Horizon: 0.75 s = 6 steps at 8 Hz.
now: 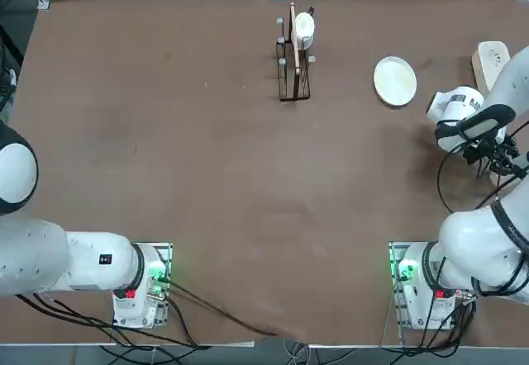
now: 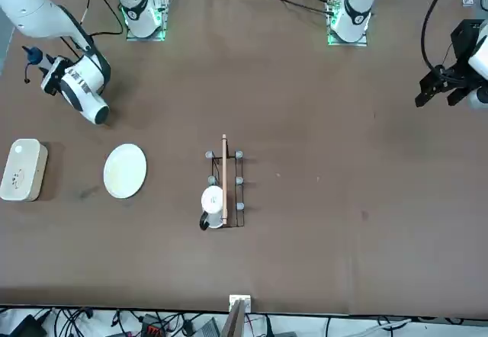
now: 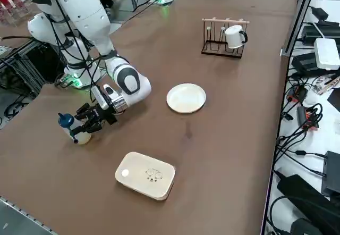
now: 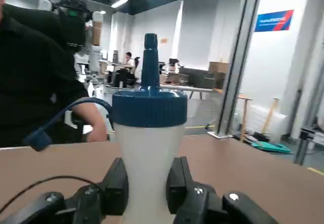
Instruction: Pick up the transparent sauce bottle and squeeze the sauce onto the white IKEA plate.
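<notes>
Two black fingers (image 4: 117, 188) of the right gripper (image 3: 87, 122) are pressed against the sides of the transparent sauce bottle (image 3: 74, 129), clamped low on its whitish body and well under the blue cap (image 4: 149, 107). Gripping the soft wall rather than the cap probably suits the job, since that is the part to be squeezed later. The bottle stands upright with its nozzle up, its base seemingly on or just above the tabletop (image 3: 212, 139) near the edge, so nothing should spill yet.

Beyond the gripper, toward the middle of the tabletop, lies the white IKEA plate (image 3: 186, 98), well apart from the bottle and bare of sauce. A white rounded-rectangular box (image 3: 146, 175) sits near the gripper on its other side, carrying a faint printed mark too small to read. No label or brand shows on the bottle or plate. On the far wall hangs a blue sign (image 4: 274, 21) with white lettering that cannot be made out.
</notes>
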Motion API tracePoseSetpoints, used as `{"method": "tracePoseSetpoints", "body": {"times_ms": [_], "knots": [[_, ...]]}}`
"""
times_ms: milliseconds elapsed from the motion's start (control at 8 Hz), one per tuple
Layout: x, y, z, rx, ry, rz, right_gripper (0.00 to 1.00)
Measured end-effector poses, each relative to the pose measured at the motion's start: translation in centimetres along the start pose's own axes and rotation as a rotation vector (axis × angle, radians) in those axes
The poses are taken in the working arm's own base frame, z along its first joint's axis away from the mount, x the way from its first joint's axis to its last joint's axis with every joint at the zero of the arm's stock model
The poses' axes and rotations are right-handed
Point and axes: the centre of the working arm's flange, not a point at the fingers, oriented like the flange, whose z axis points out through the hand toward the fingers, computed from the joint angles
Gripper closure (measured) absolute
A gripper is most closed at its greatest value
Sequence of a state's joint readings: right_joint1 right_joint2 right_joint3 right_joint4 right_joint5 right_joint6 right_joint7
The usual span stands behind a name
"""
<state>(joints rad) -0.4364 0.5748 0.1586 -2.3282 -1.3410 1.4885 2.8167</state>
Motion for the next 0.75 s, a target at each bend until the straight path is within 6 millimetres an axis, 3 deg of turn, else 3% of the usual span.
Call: {"method": "tracePoseSetpoints", "body": {"times_ms": [250,750], "knots": [[0.2,-1.1,-1.2,0.044,-0.028,0.019,0.61],[-0.3,-1.1,-1.8,0.059,-0.04,0.024,0.61]]}}
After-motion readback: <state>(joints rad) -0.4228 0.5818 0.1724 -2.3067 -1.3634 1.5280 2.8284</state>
